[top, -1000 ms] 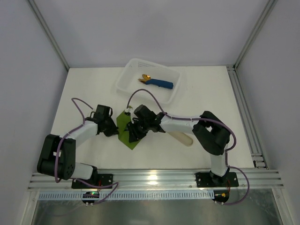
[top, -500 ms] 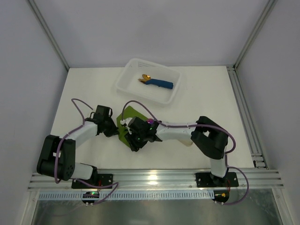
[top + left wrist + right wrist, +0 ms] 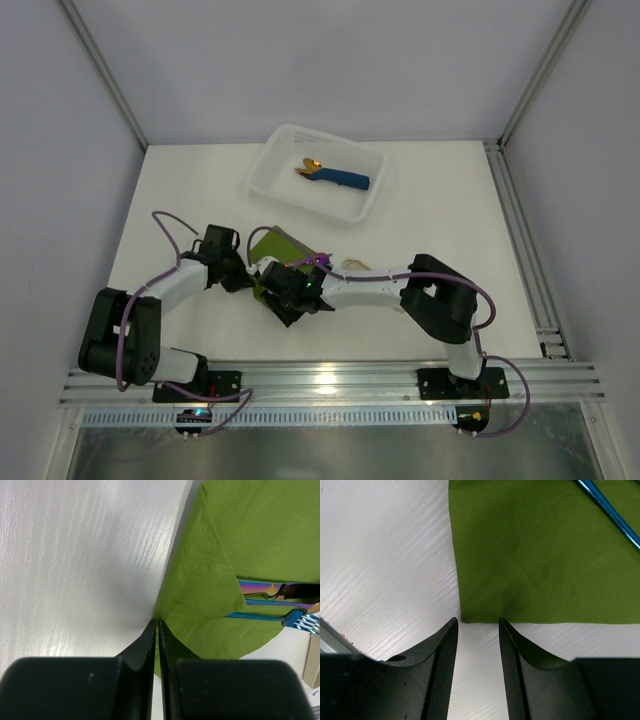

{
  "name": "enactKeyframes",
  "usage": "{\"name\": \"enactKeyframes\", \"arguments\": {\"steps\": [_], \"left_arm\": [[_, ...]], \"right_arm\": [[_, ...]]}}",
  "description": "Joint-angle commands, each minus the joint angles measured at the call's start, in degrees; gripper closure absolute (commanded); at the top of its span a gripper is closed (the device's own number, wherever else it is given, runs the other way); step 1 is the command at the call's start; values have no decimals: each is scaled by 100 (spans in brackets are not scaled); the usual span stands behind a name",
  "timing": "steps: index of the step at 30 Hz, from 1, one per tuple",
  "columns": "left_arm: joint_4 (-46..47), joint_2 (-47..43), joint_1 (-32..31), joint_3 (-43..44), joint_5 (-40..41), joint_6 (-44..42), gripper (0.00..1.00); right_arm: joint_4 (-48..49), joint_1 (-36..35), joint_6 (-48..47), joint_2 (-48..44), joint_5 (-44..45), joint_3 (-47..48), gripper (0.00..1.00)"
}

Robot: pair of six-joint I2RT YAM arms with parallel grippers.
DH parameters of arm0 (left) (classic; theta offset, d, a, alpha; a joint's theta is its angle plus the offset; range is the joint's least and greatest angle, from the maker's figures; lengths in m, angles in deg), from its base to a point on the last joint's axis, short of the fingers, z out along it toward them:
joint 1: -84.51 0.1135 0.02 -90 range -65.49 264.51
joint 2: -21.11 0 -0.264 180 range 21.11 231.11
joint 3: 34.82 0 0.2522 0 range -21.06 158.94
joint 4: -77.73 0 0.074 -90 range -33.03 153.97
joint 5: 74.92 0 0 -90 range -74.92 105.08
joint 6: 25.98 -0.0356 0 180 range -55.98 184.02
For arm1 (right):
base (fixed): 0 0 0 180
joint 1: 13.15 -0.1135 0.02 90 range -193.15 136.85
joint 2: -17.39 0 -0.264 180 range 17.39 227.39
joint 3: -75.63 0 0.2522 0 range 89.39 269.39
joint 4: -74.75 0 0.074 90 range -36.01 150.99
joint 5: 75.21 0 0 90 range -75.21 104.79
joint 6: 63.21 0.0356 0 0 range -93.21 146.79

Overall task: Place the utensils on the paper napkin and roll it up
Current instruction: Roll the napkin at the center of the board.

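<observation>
Green napkin [image 3: 250,530] lies on the white worktop [image 3: 385,555], one flap folded over the rainbow utensils [image 3: 270,592]. Left fingers [image 3: 140,650] are clenched on its folded edge. Right fingers [image 3: 442,650], parted, frame its near corner, with the utensils lying diagonally beyond.

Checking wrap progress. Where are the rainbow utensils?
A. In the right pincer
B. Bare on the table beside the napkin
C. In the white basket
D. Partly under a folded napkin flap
D: the left wrist view shows the utensils emerging from under a fold of the napkin.
</observation>
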State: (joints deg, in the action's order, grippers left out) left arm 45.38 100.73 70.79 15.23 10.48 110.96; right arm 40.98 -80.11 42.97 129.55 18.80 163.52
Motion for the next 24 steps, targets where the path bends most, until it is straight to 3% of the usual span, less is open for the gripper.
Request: {"name": "enactKeyframes", "arguments": {"steps": [1, 13, 24], "left_arm": [[40, -78, 27, -79, -50, 17, 95], [31, -130, 27, -96, -67, 44, 95], [48, -113, 27, -131, -67, 44, 95]], "right_arm": [[-170, -159, -54, 96, 451, 172, 58], [-205, -274, -98, 315, 610, 278, 59], [-187, -274, 34, 368, 759, 242, 71]]}}
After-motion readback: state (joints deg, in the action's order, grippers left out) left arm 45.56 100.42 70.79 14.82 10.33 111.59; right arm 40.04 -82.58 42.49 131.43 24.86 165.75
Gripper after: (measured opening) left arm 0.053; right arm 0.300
